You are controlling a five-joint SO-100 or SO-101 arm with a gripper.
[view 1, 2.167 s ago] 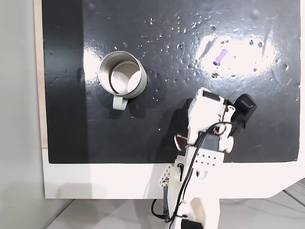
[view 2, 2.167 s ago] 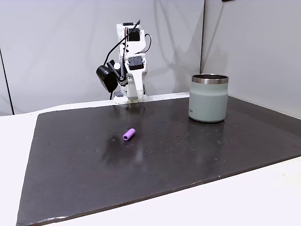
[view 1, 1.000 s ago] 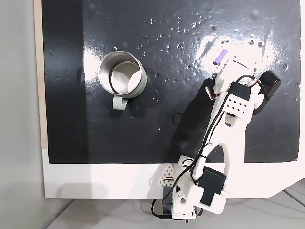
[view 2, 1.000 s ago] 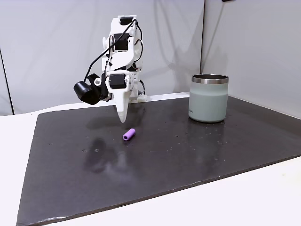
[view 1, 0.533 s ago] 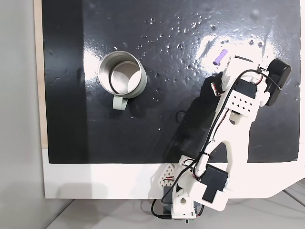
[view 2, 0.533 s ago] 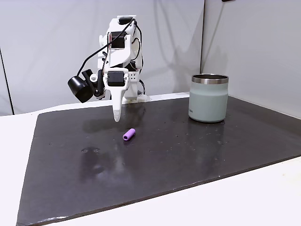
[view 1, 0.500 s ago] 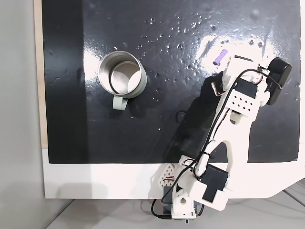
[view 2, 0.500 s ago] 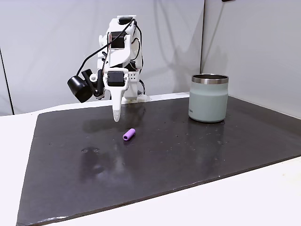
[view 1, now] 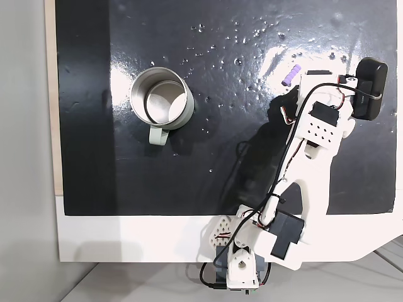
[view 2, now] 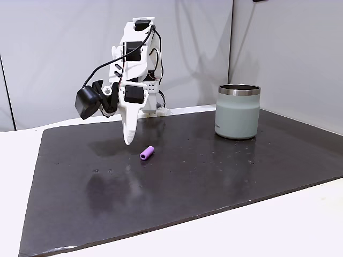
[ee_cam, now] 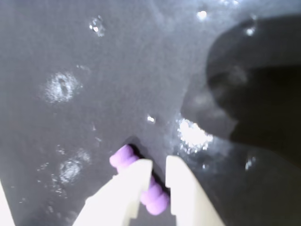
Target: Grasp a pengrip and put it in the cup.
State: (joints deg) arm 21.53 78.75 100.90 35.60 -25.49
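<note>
The pengrip is a tiny light-purple ribbed tube lying on the glossy black mat; in another fixed view the pengrip lies left of centre. My gripper points down just above the mat, close beside the pengrip and a little left of it there. In the wrist view the white fingers stand almost together over the pengrip, which runs under their tips untouched. Between the fingers there is nothing, and the gripper is just starting to open. The grey-green cup stands upright far off; seen from the side, the cup is at the right.
The black camera block juts out from the wrist near the mat's right edge. The white arm base sits on the white table border at the bottom. A pale wall rises behind the table.
The arm has swung a little further toward the mat's right edge and the fingertips have dropped closer to the mat beside the pengrip. Pengrip and cup have not moved.
</note>
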